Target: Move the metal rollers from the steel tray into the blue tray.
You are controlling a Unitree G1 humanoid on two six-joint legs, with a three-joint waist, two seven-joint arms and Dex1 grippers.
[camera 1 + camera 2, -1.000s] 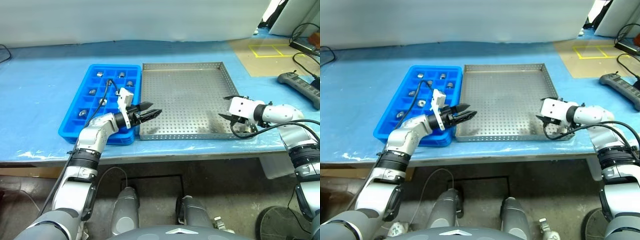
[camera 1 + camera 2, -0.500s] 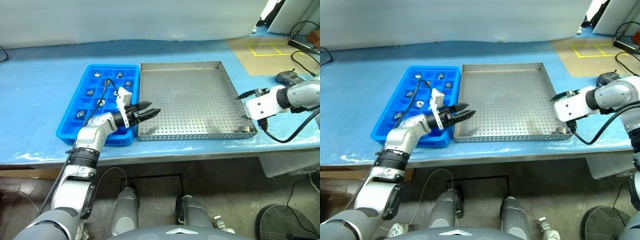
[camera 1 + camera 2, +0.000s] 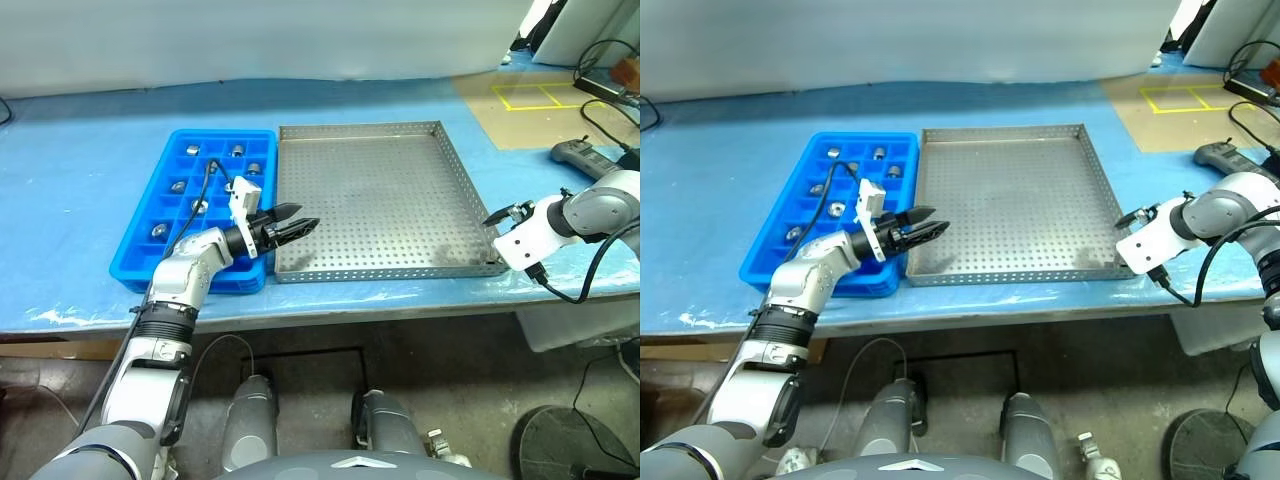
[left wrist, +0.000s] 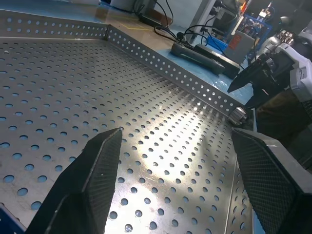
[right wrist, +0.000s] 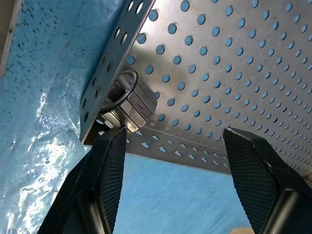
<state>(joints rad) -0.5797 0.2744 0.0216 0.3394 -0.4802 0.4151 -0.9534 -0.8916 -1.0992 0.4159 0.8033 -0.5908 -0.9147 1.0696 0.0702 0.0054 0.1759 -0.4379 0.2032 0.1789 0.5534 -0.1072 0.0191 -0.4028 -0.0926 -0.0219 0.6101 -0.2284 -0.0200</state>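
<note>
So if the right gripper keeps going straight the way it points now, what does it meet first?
Probably the last metal roller, lying in the steel tray's near right corner against the wall. The right gripper, jaws open, points down at that corner; depth is unclear, so a finger might touch the wall first.

The roller (image 5: 130,101) in the steel tray's (image 3: 380,190) near right corner sits against the walls, partly hidden behind the rim. In the head views that corner is too small to show it. The rollers (image 3: 190,148) in the blue tray (image 3: 150,265) are small grey specks; the left arm covers the tray's near right cells.
</note>
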